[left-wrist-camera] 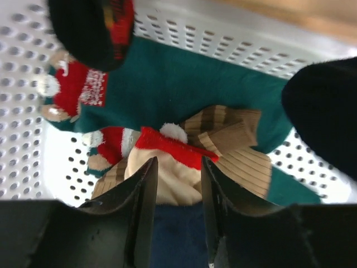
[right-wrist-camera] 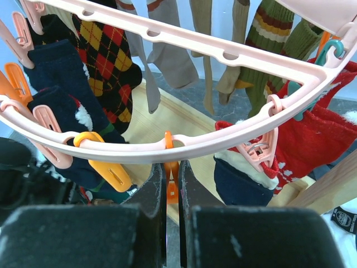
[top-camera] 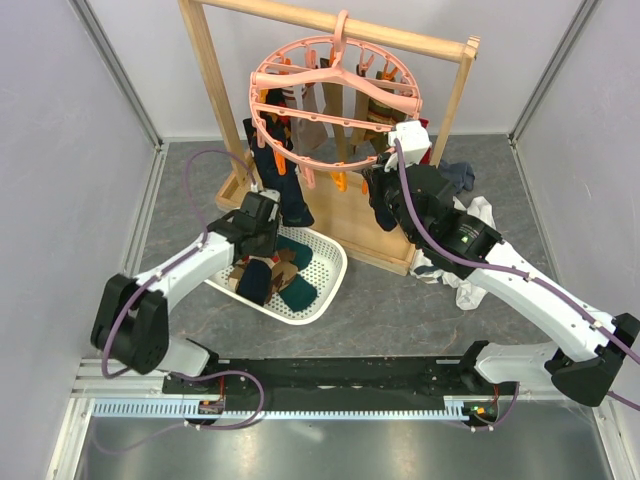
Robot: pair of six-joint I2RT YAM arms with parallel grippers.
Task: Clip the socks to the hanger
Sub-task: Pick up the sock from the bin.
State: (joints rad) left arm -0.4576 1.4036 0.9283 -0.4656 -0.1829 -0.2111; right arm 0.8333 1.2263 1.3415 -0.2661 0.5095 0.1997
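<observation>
The pink ring hanger (top-camera: 335,85) hangs from the wooden rack, with several socks clipped under it. In the right wrist view its rim (right-wrist-camera: 223,134) crosses the frame. My right gripper (right-wrist-camera: 173,181) is shut on an orange clip (right-wrist-camera: 173,187) hanging from that rim, also seen from above (top-camera: 372,180). My left gripper (top-camera: 262,225) is down in the white mesh basket (top-camera: 325,290). Its jaws (left-wrist-camera: 175,167) stand open around a cream sock with a red cuff (left-wrist-camera: 167,178), above a navy sock (left-wrist-camera: 173,234). A teal sock (left-wrist-camera: 184,78) and a brown-striped sock (left-wrist-camera: 234,139) lie beside them.
The wooden rack frame (top-camera: 210,60) stands at the back, its base board under the hanger. White and grey garments (top-camera: 470,215) lie on the table behind my right arm. A free orange clip (right-wrist-camera: 106,167) and a pink clip holding a navy sock (right-wrist-camera: 259,153) flank the held clip.
</observation>
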